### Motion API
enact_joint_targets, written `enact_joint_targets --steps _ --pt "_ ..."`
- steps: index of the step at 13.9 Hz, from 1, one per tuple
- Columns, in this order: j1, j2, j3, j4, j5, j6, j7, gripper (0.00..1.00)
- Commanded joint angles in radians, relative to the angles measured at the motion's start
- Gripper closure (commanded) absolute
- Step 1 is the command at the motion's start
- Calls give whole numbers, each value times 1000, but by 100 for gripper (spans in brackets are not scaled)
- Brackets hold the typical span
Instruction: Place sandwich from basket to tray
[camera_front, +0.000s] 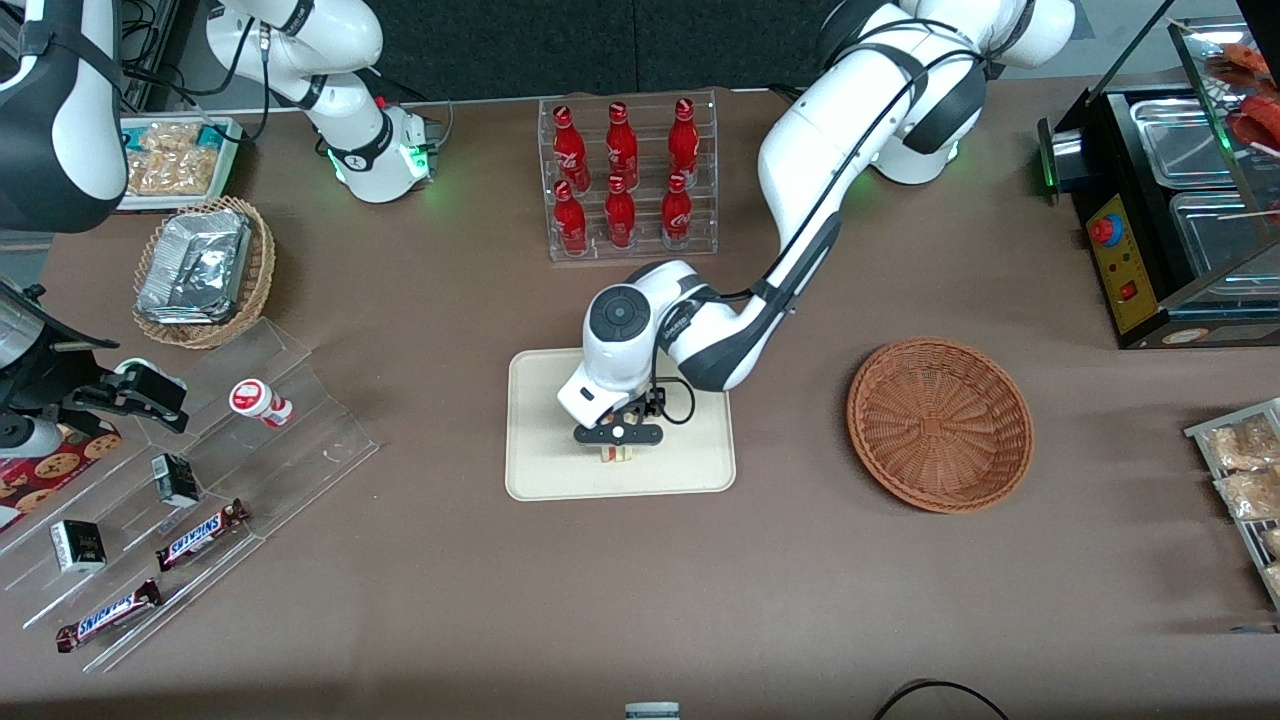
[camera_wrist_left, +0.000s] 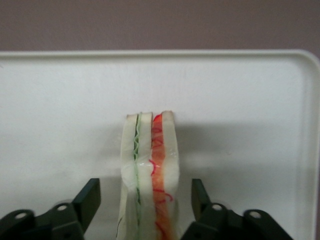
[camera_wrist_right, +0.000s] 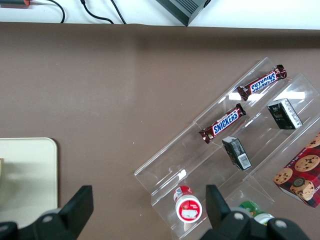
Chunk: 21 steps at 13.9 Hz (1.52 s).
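Sandwich (camera_wrist_left: 149, 170) stands on edge on the tray (camera_wrist_left: 250, 100), directly between the fingers (camera_wrist_left: 89, 200) of the gripper (camera_front: 617, 445); they're spread apart with a gap on each side, not touching the bread. Its long axis runs along the gap between them, so the likely exit is straight up. Farther off toward the working arm's end of the table (camera_front: 640, 600), the basket (camera_front: 940, 424) sits empty.

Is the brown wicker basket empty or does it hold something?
Empty: the basket shows only bare weave. The sandwich stands on the tray, between the open end effector fingers.
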Motion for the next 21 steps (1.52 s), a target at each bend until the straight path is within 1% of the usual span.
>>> enact_joint_targets --steps 1,2,3,4,6,7,9,11,12,14,15,17,20,21 --pt "87 -133 -5 -20 2 -135 4 0" --pt "124 -200 -12 -79 2 -169 13 0" --pt "154 -286 -14 -171 1 -168 48 0" --pt "203 -358 -16 -257 -19 -157 90 1" --pt "301 -487 -16 -419 -122 -120 215 4" --pt "351 -561 -16 -514 -162 -81 290 5" --pt "469 -678 -16 -663 -215 -44 422 5" --pt "565 -767 -14 -754 -248 -53 531 5" --pt "617 -814 -14 -788 -260 -68 603 3" --pt "726 -885 -13 -785 -310 -201 764 1" --pt "759 -917 -11 -776 -324 -255 800 1" --pt "776 -986 0 -752 -326 -344 793 1" --pt "776 -985 14 -545 -311 -558 790 0" --pt "776 -983 14 -490 -306 -606 790 0"
